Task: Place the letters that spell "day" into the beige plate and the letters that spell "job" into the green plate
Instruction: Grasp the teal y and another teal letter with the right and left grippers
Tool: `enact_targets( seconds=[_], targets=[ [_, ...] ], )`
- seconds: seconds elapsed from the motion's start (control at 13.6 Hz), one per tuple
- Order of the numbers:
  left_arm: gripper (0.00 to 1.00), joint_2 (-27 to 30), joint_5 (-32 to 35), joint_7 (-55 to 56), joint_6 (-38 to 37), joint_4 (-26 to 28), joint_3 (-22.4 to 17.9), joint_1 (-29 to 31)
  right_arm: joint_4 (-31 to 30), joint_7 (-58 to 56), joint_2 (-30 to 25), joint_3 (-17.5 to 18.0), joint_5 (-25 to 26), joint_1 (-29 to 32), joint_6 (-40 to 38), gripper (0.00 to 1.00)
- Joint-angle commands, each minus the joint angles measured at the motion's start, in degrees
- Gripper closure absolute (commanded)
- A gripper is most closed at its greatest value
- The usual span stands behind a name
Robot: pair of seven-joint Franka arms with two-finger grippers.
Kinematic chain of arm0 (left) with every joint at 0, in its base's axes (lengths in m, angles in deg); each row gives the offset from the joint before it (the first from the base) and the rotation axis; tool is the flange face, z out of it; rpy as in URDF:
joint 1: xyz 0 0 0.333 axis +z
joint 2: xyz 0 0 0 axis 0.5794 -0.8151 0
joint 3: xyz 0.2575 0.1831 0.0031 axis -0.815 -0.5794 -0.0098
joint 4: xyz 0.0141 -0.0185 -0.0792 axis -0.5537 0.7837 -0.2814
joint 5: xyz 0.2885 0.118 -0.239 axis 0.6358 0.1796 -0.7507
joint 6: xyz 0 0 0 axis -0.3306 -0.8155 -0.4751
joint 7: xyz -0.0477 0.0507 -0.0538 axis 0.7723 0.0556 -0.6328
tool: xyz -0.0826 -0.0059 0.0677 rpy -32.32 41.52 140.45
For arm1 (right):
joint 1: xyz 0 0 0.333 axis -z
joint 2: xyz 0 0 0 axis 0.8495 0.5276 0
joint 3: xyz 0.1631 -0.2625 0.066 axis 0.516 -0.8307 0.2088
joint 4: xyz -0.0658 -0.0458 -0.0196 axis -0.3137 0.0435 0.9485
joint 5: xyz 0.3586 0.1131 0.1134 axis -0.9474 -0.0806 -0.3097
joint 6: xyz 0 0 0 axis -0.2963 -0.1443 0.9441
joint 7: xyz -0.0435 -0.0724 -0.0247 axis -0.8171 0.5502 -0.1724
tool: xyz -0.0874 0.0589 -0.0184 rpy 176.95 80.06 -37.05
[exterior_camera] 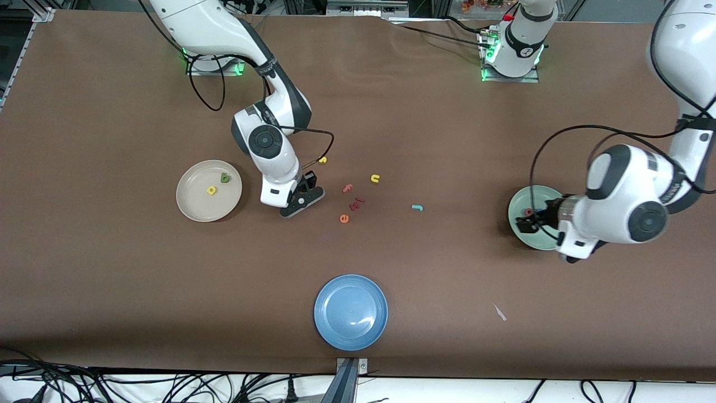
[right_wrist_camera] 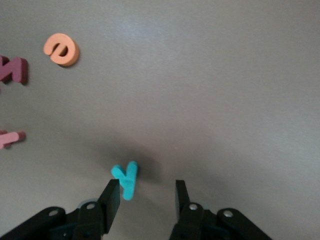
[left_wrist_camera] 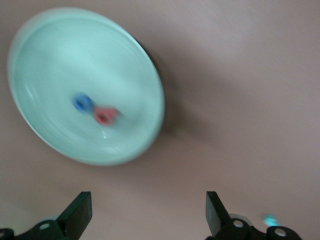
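The beige plate point(exterior_camera: 193, 204) holds a green d point(exterior_camera: 225, 178) and a yellow a point(exterior_camera: 211, 191). Beside it my right gripper point(exterior_camera: 306, 202) is low over the table. It is open point(right_wrist_camera: 147, 187), with the teal y point(right_wrist_camera: 125, 180) lying at its tips against one finger; the y is hidden in the front view. The green plate point(exterior_camera: 523, 238) point(left_wrist_camera: 55, 45) holds a blue o point(left_wrist_camera: 82, 102) and a salmon-red b point(left_wrist_camera: 104, 115) point(exterior_camera: 528, 212). My left gripper point(exterior_camera: 524, 224) hangs over that plate's edge, open and empty point(left_wrist_camera: 149, 205). A teal j point(exterior_camera: 417, 207) lies on the table between the two grippers.
Loose letters lie near the right gripper: a yellow s point(exterior_camera: 323, 160), a yellow n point(exterior_camera: 375, 178), a salmon f point(exterior_camera: 348, 188), a dark red letter point(exterior_camera: 358, 202) and an orange e point(exterior_camera: 344, 218) point(right_wrist_camera: 61, 49). A blue plate point(exterior_camera: 351, 312) sits nearer the front camera.
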Motion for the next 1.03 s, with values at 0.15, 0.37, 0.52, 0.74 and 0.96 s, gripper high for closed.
enact_targets(
  seconds=[0.15, 0.37, 0.52, 0.74, 0.96],
  targets=[
    [0.00, -3.6, -2.3, 26.3, 13.6, 1.3, -1.1, -10.8, 1.4, 1.4, 2.1, 0.0, -0.1, -0.8, 1.7, 0.47],
    [0.00, -4.7, -1.9, 36.8, 17.9, 1.6, -4.7, -18.2, 1.4, 2.0, 2.9, -0.1, -0.1, -1.4, 2.3, 0.47],
    [0.00, -5.6, -1.9, 41.1, 20.0, 2.9, -8.5, -23.8, 1.4, 2.0, 3.2, -0.1, -0.1, -1.6, 2.3, 0.47],
    [0.09, -5.6, -1.8, 43.4, 26.3, 7.1, -11.4, -27.1, 1.4, 2.0, 3.4, -0.1, -0.1, -1.6, 3.0, 0.49],
    [0.17, -5.6, -1.9, 45.2, 27.3, 7.9, -11.4, -27.7, 1.4, 2.0, 3.5, -0.1, -0.1, -1.6, 3.0, 0.87]
  ],
)
